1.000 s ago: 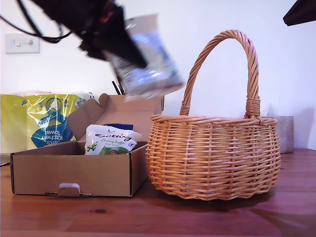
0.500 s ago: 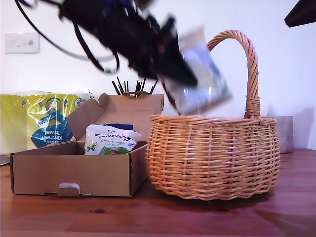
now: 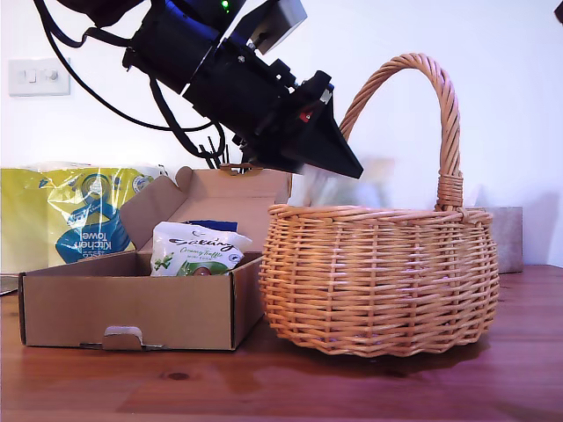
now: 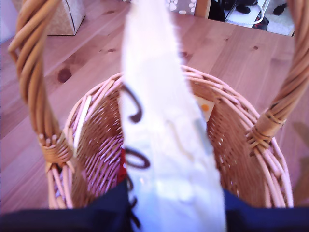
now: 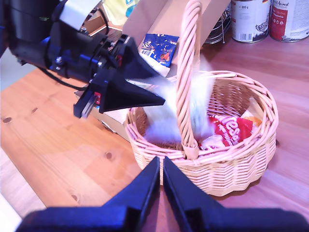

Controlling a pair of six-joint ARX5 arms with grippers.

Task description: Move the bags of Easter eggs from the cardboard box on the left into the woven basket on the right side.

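My first gripper point(image 3: 350, 167) hangs over the woven basket point(image 3: 378, 272), near the rim on the exterior view's left, under the arched handle point(image 3: 444, 97). A cream bag of Easter eggs point(image 3: 339, 189) with dark script point(image 4: 164, 125) shows as a blur just below its jaws, dropping into the basket while the gripper stays sharp. A red bag point(image 5: 231, 130) lies inside the basket. In the cardboard box point(image 3: 132, 308) stand a white-and-green bag point(image 3: 198, 249) and a dark blue one point(image 3: 215, 225). My second gripper point(image 5: 161, 166) is shut and empty, held high in front of the basket.
A yellow-and-blue kitchen towel pack point(image 3: 70, 215) stands behind the box. A small square-edged block point(image 3: 508, 237) sits behind the basket at the exterior view's right. Food tins point(image 5: 248, 19) stand further back. The box's lid flap point(image 3: 237, 198) is up, close to the basket's rim.
My first gripper swung with the cream bag from above the box toward the exterior view's right and down over the basket. The bag has left its jaws and is falling.
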